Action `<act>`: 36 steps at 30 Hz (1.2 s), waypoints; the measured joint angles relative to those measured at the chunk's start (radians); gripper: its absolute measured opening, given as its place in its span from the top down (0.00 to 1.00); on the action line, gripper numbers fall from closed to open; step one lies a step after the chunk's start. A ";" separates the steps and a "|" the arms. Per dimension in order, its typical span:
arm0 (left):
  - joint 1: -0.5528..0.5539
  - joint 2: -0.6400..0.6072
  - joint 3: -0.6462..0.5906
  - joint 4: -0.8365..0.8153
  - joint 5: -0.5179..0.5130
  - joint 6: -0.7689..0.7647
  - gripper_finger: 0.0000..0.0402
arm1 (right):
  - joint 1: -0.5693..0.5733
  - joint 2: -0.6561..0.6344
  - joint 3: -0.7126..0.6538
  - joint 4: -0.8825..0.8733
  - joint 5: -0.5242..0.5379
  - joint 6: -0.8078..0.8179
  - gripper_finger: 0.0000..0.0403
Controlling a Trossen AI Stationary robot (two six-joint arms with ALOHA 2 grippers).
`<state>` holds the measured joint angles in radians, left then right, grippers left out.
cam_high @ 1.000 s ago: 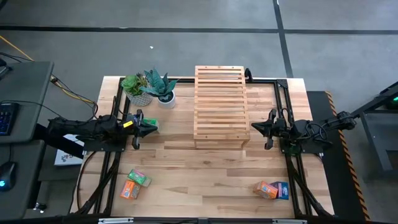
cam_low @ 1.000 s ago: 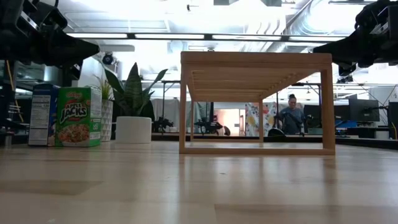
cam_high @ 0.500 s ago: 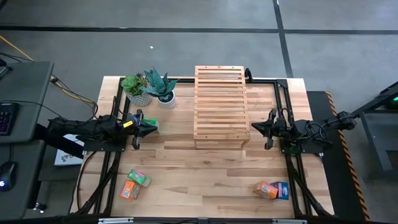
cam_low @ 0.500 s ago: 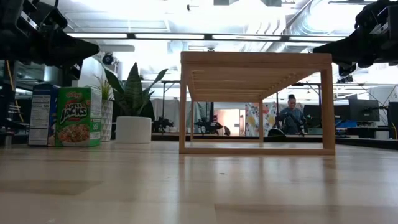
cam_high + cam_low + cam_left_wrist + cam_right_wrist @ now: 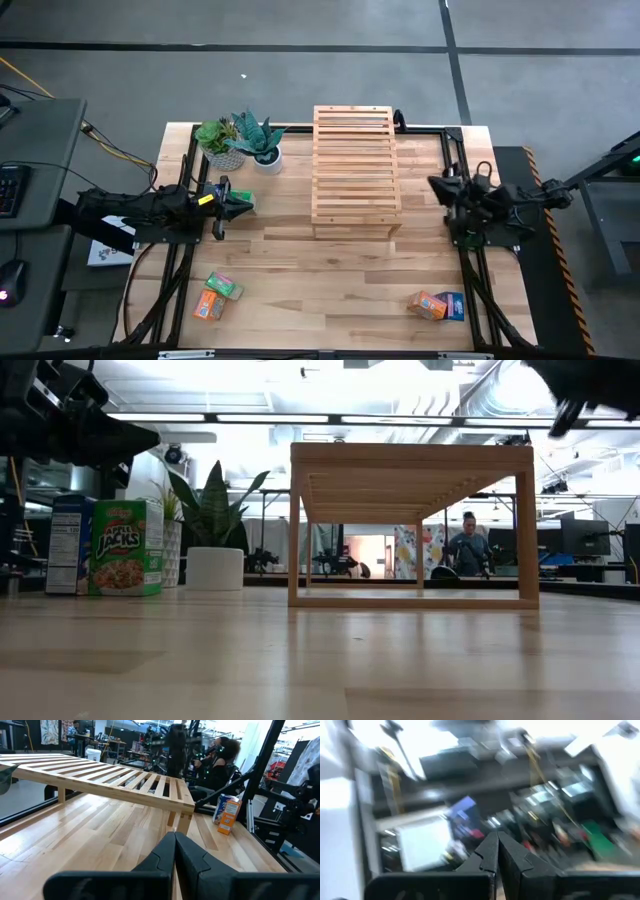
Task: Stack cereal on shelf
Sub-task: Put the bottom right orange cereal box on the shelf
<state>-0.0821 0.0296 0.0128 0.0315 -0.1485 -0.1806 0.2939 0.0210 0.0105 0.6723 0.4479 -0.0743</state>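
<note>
The slatted wooden shelf (image 5: 356, 165) stands on its legs at the table's far middle, also seen in the low view (image 5: 410, 460). A green cereal box (image 5: 125, 547) and a blue one (image 5: 68, 545) stand upright to the shelf's left. My left gripper (image 5: 248, 203) hovers shut just above them. A green box (image 5: 225, 287) and an orange box (image 5: 209, 305) lie at the near left. An orange box (image 5: 428, 304) and a blue box (image 5: 452, 305) lie at the near right. My right gripper (image 5: 432, 182) is shut, raised to the right of the shelf.
Two potted plants (image 5: 222, 140) (image 5: 262, 140) stand at the far left, beside the shelf. A black frame rail (image 5: 460, 150) runs along the table's far and side edges. A person (image 5: 468, 550) sits in the room beyond. Bare tabletop (image 5: 330, 290) spans the near middle.
My right gripper has risen and pulled back from the shelf toward the table's right and far edge, tipping upward so that its wrist view now looks into the room. Its fingers have stayed shut. The left arm and all boxes have kept still.
</note>
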 joint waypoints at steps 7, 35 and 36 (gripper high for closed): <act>0.000 0.000 0.000 0.000 0.000 0.000 1.00 | 0.000 0.152 0.006 0.225 -0.461 -0.034 0.99; 0.000 0.000 0.000 0.000 0.000 0.000 1.00 | 0.299 1.095 1.373 -1.784 -0.254 1.081 0.32; 0.000 0.000 0.000 0.000 0.000 0.000 1.00 | 0.327 1.137 1.414 -1.847 -0.268 1.143 0.32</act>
<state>-0.0821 0.0297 0.0128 0.0315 -0.1485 -0.1806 0.6214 1.1583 1.4243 -1.1748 0.1794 1.0685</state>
